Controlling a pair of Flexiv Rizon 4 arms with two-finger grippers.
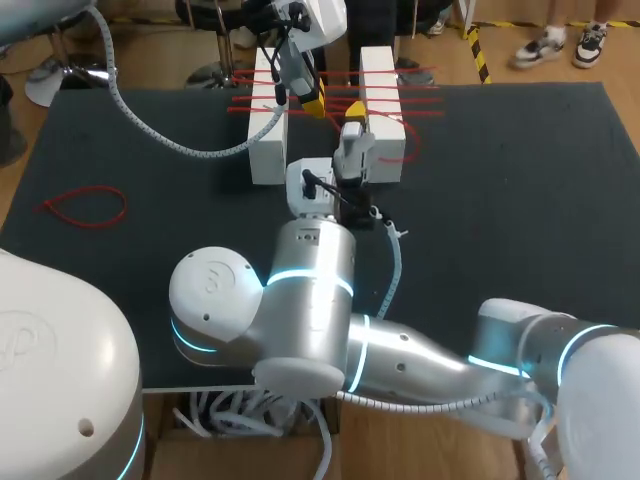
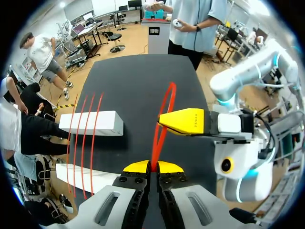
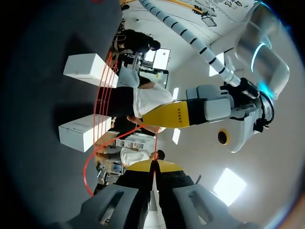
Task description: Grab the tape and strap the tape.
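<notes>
Looking down on the dark table (image 1: 520, 200), we see both arms meeting above two white rectangular blocks, the left block (image 1: 266, 135) and the right block (image 1: 381, 85), which stand side by side at the far middle with a gap between them. Our left end effector (image 1: 313, 102) hangs over the gap. In its wrist view its yellow tips are pressed together on a thin red tape (image 2: 156, 145), which rises ahead of them as a narrow upright loop. Our right end effector (image 1: 355, 112) sits just beside it, nearer the right block. Its own wrist view shows its tips likewise closed, pinching a thin strand of what appears to be the same red tape, whose slack curves away toward the blocks. Each wrist view shows the other arm's yellow finger just ahead of its own tips, close to the loop. Several further red tapes (image 2: 85, 143) lie across both blocks, spanning the gap. One loose red loop (image 1: 85, 207) lies flat on the table, well apart at the left.
</notes>
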